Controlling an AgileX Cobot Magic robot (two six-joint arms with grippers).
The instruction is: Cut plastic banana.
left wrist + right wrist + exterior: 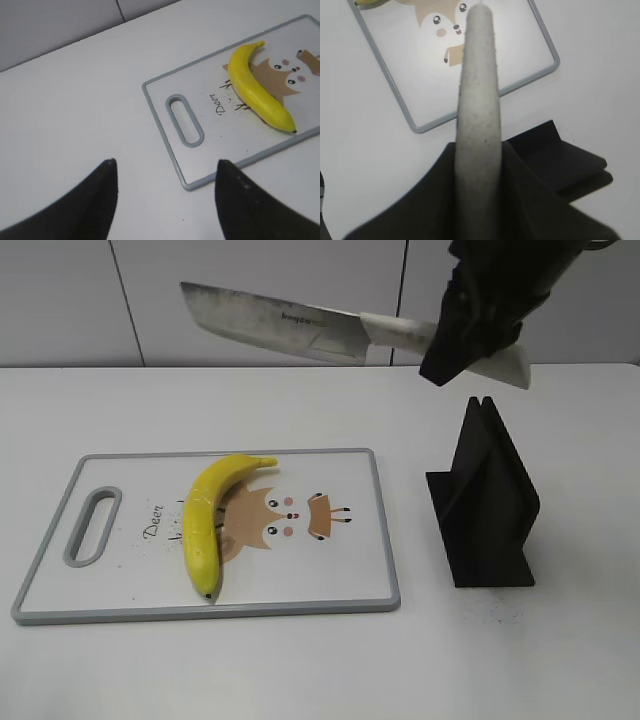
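Note:
The plastic banana (212,517) is glossy yellow and curved. It lies whole on the white cutting board (340,585), stem toward the back; it also shows in the left wrist view (255,90). My right gripper (470,340) is shut on the white handle of a knife (275,322), held high above the board's back edge, blade pointing left. In the right wrist view the handle (477,100) runs up between the jaws (477,165). My left gripper (165,172) is open and empty above bare table, left of the board, and is out of the exterior view.
A black knife stand (485,502) stands on the table right of the board, also in the right wrist view (570,165). The board (200,170) has a grey rim and a handle slot (185,120) at its left end. The table is white.

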